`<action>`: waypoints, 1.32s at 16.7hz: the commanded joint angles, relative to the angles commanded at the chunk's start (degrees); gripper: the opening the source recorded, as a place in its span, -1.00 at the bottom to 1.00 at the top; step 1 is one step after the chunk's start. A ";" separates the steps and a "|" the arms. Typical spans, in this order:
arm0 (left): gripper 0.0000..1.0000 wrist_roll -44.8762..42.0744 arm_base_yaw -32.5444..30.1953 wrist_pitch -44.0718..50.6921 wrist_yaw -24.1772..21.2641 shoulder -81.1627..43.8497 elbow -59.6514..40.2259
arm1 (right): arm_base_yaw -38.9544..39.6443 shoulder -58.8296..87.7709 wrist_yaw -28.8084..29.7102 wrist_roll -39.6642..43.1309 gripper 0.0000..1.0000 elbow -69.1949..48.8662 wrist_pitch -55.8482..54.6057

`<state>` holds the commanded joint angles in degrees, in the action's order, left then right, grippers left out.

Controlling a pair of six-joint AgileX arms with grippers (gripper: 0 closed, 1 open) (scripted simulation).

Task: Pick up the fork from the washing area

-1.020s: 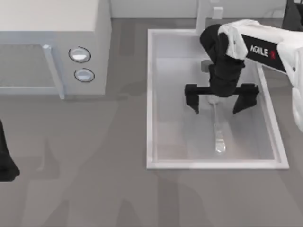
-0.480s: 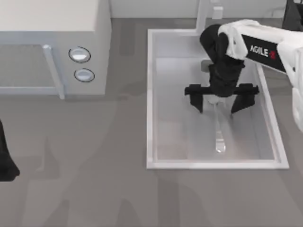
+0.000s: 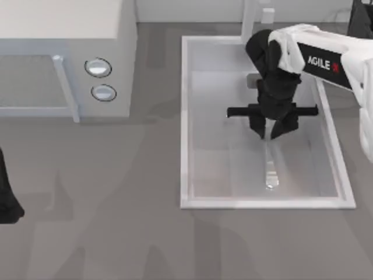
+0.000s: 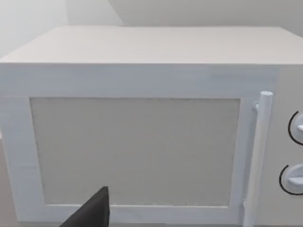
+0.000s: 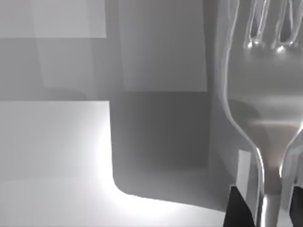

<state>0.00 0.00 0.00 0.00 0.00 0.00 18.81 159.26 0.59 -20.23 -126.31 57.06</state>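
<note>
Right end effector (image 3: 271,129) sat low inside the sink (image 3: 185,116), toward the faucet end, fingers drawn in tight around the neck of the fork (image 3: 269,166). In the right wrist view we saw the two dark fingertips (image 5: 239,208) pressed against either side of the fork (image 5: 267,123) handle just below the tines, so we logged it as closed on the fork.

The fork lay flat on the basin floor, handle running away from the end effector toward the near rim of the sink, rounded end close to that rim. We saw no gap under it; we judged it not yet lifted.

Progress, as we judged it: approach and grasp done; the lift out of the sink was left.

Left arm was parked at the left edge of the surface (image 3: 116,221), well apart from the sink; we could not tell the state of the left end effector (image 3: 7,201). Its wrist camera faced the microwave (image 4: 142,142) door. The microwave (image 3: 70,58) stood left of the sink, untouched.
</note>
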 joint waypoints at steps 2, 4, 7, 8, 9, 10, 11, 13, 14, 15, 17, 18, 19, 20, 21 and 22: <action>1.00 0.00 0.00 0.00 0.00 0.00 0.00 | 0.00 0.00 0.00 0.00 -1.00 0.00 0.00; 1.00 0.00 0.00 0.00 0.00 0.00 0.00 | 0.00 0.00 0.00 0.00 -1.00 0.00 0.00; 1.00 0.00 0.00 0.00 0.00 0.00 0.00 | 0.00 0.00 0.00 0.00 -1.00 0.00 0.00; 1.00 0.00 0.00 0.00 0.00 0.00 0.00 | -0.24 -2.52 0.81 0.51 -1.00 -0.44 0.60; 1.00 0.00 0.00 0.00 0.00 0.00 0.00 | -0.24 -2.49 0.81 0.51 -1.00 -0.58 0.74; 1.00 0.00 0.00 0.00 0.00 0.00 0.00 | -0.23 -2.36 0.81 0.50 -1.00 -1.31 1.45; 1.00 0.00 0.00 0.00 0.00 0.00 0.00 | -0.22 -2.15 0.81 0.49 -1.00 -2.64 2.75; 1.00 0.00 0.00 0.00 0.00 0.00 0.00 | -0.19 -1.52 0.81 0.46 -1.00 -7.12 7.11; 1.00 0.00 0.00 0.00 0.00 0.00 0.00 | -0.18 -1.17 0.82 0.45 -1.00 -10.29 10.09; 1.00 0.00 0.00 0.00 0.00 0.00 0.00 | -0.18 -0.85 0.82 0.44 -1.00 -14.04 13.46; 1.00 0.00 0.00 0.00 0.00 0.00 0.00 | -0.19 -0.35 0.83 0.45 -1.00 -22.55 20.88; 1.00 0.00 0.00 0.00 0.00 0.00 0.00 | -0.21 -0.20 0.83 0.47 -1.00 -26.69 24.60; 1.00 0.00 0.00 0.00 0.00 0.00 0.00 | -0.23 -0.11 0.83 0.49 -1.00 -30.33 28.08; 1.00 0.00 0.00 0.00 0.00 0.00 0.00 | -0.26 -0.07 0.83 0.52 -1.00 -33.39 31.10; 1.00 0.00 0.00 0.00 0.00 0.00 0.00 | -0.29 -0.07 0.83 0.55 -1.00 -35.85 33.55; 1.00 0.00 0.00 0.00 0.00 0.00 0.00 | -0.32 -0.08 0.83 0.58 -1.00 -37.70 35.39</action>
<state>0.00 0.00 0.00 0.00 0.00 0.00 18.49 159.17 1.42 -19.66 -164.02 92.44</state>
